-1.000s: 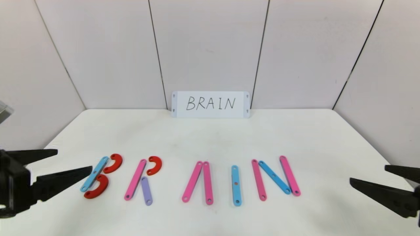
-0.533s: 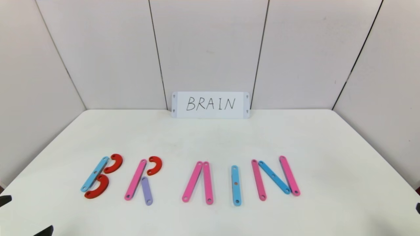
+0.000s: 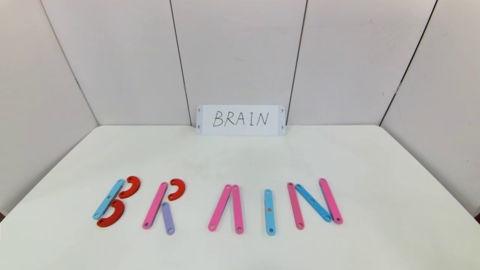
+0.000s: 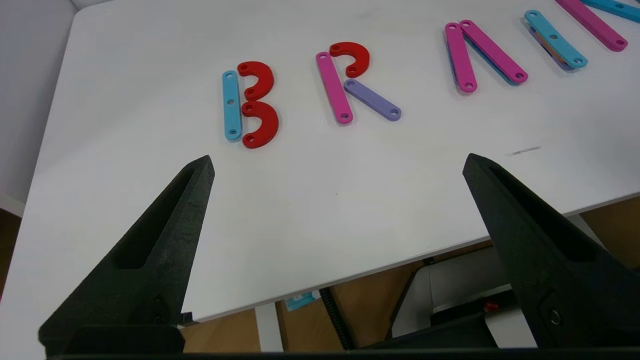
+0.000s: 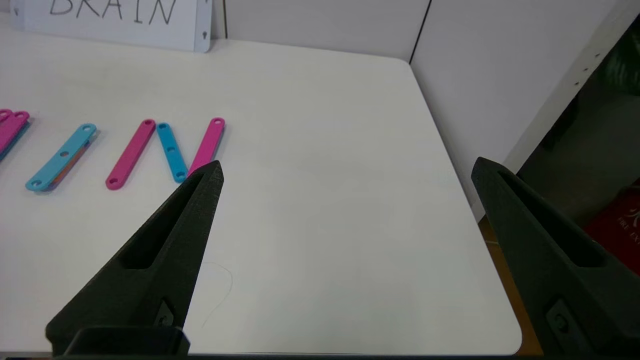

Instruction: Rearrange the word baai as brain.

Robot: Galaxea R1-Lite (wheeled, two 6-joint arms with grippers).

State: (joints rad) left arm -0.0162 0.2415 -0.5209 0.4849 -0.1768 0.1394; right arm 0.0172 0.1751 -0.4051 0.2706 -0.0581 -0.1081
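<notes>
The plastic pieces lie in a row across the near half of the white table (image 3: pixel 240 157), reading B R A I N. The B (image 3: pixel 114 202) is a blue strip with two red curves. The R (image 3: pixel 162 205) is a pink strip, a red curve and a purple strip. The A (image 3: pixel 227 208) is two pink strips on top of other strips. The I (image 3: pixel 269 212) is a stack of strips with a blue one on top. The N (image 3: pixel 314 202) is two pink strips with a blue diagonal. Neither gripper shows in the head view. My left gripper (image 4: pixel 338 162) is open and empty, pulled back over the table's near edge. My right gripper (image 5: pixel 347 167) is open and empty above the table's bare near right corner.
A white card (image 3: pixel 240 120) with handwritten "BRAIN" leans against the back wall. White wall panels close in the table at the back and both sides. In the left wrist view the B (image 4: pixel 248 104) and R (image 4: pixel 350 80) lie beyond the fingers; floor and robot base show below the table's edge.
Both grippers have drawn back from the table's sides and left the head view. The letter pieces have not moved.
</notes>
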